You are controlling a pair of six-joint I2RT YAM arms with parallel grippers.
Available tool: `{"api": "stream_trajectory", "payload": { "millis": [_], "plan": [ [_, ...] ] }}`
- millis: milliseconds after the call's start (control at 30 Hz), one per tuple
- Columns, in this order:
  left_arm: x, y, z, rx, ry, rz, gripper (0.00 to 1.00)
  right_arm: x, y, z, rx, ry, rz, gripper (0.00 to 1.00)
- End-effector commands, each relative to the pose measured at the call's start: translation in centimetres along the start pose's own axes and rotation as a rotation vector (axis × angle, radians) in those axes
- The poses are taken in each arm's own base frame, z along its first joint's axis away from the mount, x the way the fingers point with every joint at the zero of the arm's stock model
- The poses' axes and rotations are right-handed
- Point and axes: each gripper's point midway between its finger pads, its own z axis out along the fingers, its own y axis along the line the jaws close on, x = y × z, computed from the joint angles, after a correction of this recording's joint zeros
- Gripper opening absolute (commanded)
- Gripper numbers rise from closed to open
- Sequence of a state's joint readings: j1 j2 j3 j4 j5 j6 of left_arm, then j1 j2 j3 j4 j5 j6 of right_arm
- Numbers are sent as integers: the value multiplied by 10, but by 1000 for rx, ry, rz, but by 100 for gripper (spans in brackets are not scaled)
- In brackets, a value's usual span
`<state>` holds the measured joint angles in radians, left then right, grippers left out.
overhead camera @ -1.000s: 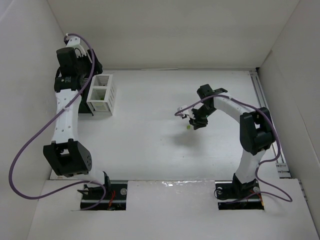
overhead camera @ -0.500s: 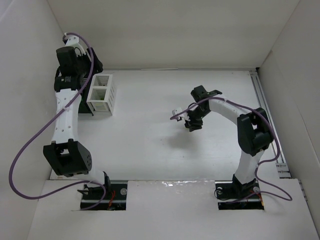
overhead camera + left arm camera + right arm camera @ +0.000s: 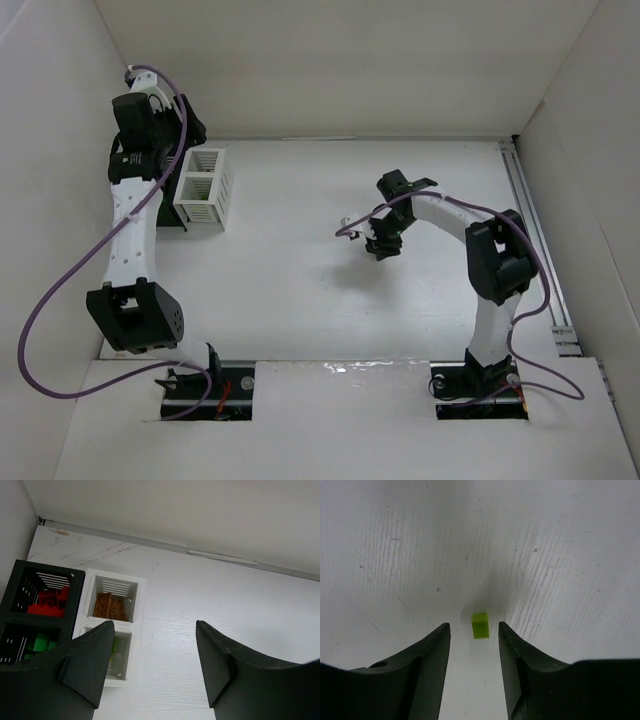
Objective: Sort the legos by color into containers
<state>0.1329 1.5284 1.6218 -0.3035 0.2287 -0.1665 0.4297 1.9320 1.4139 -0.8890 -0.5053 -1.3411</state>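
Note:
A tiny yellow-green lego (image 3: 480,625) lies on the white table just ahead of my right gripper (image 3: 474,626), level with its tips and touching neither finger. That gripper (image 3: 380,248) is open, right of the table's middle. My left gripper (image 3: 154,625) hangs open and empty over the containers at the far left. The black container (image 3: 15,625) holds red legos (image 3: 47,602) and green legos (image 3: 40,644). The white container (image 3: 140,610) holds orange legos (image 3: 111,606) and, half behind my left finger, a yellow-green piece (image 3: 114,646).
The white container (image 3: 203,187) stands by the left wall, with my left arm (image 3: 135,220) partly covering the black one beside it. White walls enclose the table at the back and on both sides. A metal rail (image 3: 530,220) runs along the right edge.
My right gripper has moved left and slightly toward the back, and its jaws have widened. The left arm has not moved.

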Motion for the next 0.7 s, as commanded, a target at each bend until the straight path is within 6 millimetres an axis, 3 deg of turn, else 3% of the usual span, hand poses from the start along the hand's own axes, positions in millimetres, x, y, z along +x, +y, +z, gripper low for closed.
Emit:
{"api": "stream_trajectory", "payload": {
  "millis": [0,633,667],
  "plan": [
    [-22,-5,-6,21,-67,-2,63,-15,-15,-4,40,-12,-40,49],
    [-22,-3,-4,43,-79,-32,64,2,-17,13,7,37,-6,49],
    [-22,-3,-4,43,-79,-32,65,2,-17,13,7,37,-6,45]
  ]
}}
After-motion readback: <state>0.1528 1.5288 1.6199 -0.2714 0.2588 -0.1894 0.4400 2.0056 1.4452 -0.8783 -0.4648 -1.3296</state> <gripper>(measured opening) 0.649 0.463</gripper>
